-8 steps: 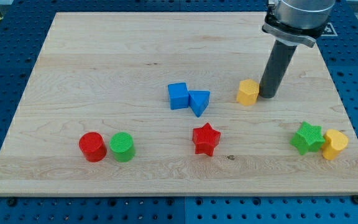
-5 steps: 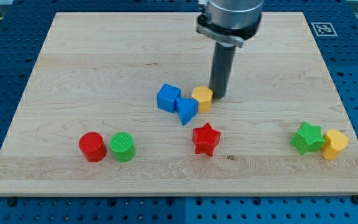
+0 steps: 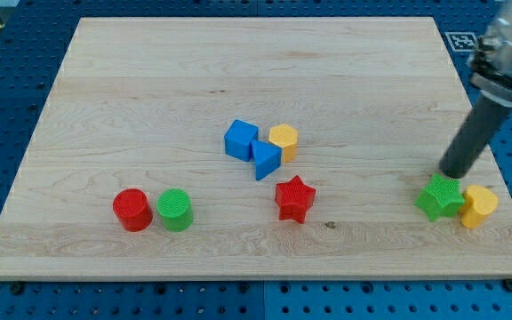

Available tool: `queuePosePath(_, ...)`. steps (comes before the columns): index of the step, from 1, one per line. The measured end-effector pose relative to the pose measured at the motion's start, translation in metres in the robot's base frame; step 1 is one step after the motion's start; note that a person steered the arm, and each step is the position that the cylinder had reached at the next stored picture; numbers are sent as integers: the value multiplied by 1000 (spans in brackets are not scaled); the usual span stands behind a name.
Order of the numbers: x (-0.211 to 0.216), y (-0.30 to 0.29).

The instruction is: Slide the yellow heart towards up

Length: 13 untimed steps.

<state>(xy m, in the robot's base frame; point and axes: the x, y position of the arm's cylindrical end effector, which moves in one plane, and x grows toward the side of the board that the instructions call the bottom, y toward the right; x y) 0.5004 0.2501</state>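
The yellow heart (image 3: 479, 205) lies near the board's right edge, low in the view, touching a green star (image 3: 440, 196) on its left. My tip (image 3: 456, 174) rests on the board just above the green star, up and to the left of the yellow heart, close to both; contact with either cannot be told. The rod rises toward the view's upper right.
A blue cube (image 3: 241, 140), a blue triangle (image 3: 266, 160) and a yellow hexagon (image 3: 284, 140) cluster mid-board. A red star (image 3: 294, 198) lies below them. A red cylinder (image 3: 132, 210) and a green cylinder (image 3: 174, 210) sit at lower left on the wooden board (image 3: 149, 80).
My tip pushed the yellow hexagon left against the blue blocks, shifting them slightly, then swung right to just above the green star. The yellow heart has not moved.
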Motion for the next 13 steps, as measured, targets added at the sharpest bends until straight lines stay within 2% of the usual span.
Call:
queuePosePath(1, 9, 36)
queuePosePath(2, 44, 49)
queuePosePath(3, 86, 50)
queuePosePath(4, 106, 21)
queuePosePath(5, 106, 4)
queuePosePath(6, 106, 4)
queuePosePath(11, 52, 4)
queuePosePath(13, -3, 3)
